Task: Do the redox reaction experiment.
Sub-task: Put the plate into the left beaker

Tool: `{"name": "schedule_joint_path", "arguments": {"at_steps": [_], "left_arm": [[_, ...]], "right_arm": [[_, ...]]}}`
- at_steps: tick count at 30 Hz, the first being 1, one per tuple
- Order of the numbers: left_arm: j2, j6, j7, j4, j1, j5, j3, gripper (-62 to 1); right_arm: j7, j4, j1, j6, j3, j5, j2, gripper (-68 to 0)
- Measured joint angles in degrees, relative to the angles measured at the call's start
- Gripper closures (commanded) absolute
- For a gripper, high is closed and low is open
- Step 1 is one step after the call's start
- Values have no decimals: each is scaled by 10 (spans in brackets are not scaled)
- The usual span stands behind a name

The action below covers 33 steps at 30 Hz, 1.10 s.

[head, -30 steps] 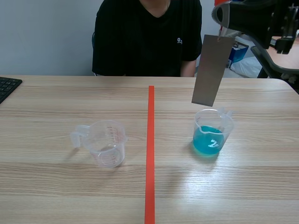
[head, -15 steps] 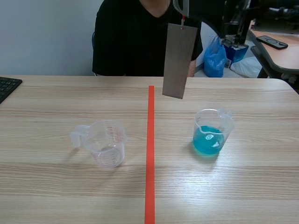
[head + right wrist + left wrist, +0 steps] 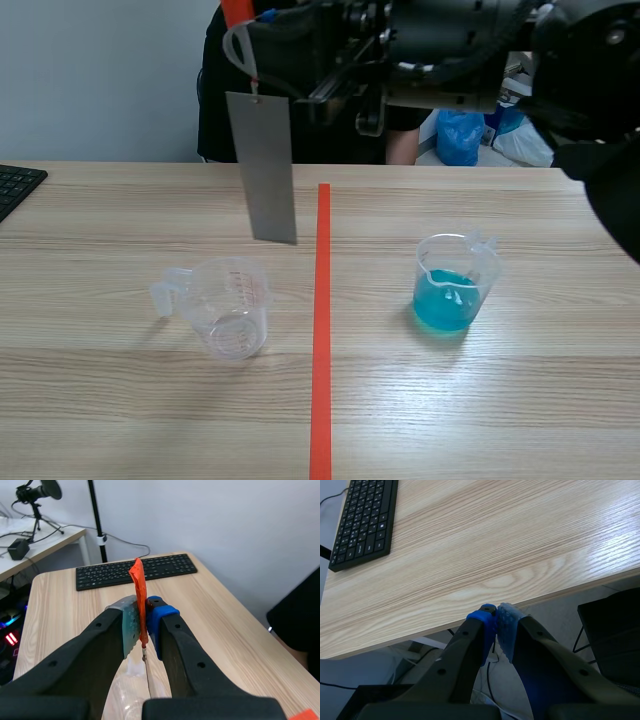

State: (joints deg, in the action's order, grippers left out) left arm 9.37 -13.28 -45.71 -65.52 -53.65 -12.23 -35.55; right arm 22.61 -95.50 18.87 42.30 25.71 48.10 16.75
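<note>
A grey metal strip (image 3: 262, 167) hangs by an orange-red tab (image 3: 139, 591) from my right gripper (image 3: 141, 622), which is shut on the tab. The right arm (image 3: 450, 45) reaches across the top of the scene view past the middle. The strip's lower end hangs above and slightly behind the empty clear measuring cup (image 3: 228, 305) on the left half. A clear beaker with blue liquid (image 3: 453, 285) stands on the right half. My left gripper (image 3: 496, 626) is shut on nothing, off the table's edge near a black keyboard (image 3: 364, 522).
An orange-red tape line (image 3: 321, 330) divides the wooden table (image 3: 120, 400). A person in a black shirt (image 3: 215, 110) sits across the table behind the arm. The keyboard's corner (image 3: 15, 185) lies at the far left. Blue bags (image 3: 462, 135) sit behind on the right.
The right arm has carried the hanging strip leftward, from above the blue beaker, across the tape line, to above the empty cup.
</note>
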Motion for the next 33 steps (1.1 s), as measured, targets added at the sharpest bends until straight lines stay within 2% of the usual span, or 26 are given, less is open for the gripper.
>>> {"name": "schedule_joint_path", "arguments": {"at_steps": [6, 12, 27, 29, 33], "left_arm": [[0, 0, 0, 0, 0, 0, 0, -42], [0, 0, 0, 0, 0, 0, 0, -42], [0, 0, 0, 0, 0, 0, 0, -42], [0, 0, 0, 0, 0, 0, 0, -42], [0, 0, 0, 0, 0, 0, 0, -42]], "right_arm": [[0, 0, 0, 0, 38, -57, -47, -13], [0, 0, 0, 0, 58, -92, -70, -13], [0, 0, 0, 0, 61, -104, -72, -13], [0, 0, 0, -9, 67, -113, -72, -13], [-4, 0, 0, -9, 80, -115, -72, -13]]}}
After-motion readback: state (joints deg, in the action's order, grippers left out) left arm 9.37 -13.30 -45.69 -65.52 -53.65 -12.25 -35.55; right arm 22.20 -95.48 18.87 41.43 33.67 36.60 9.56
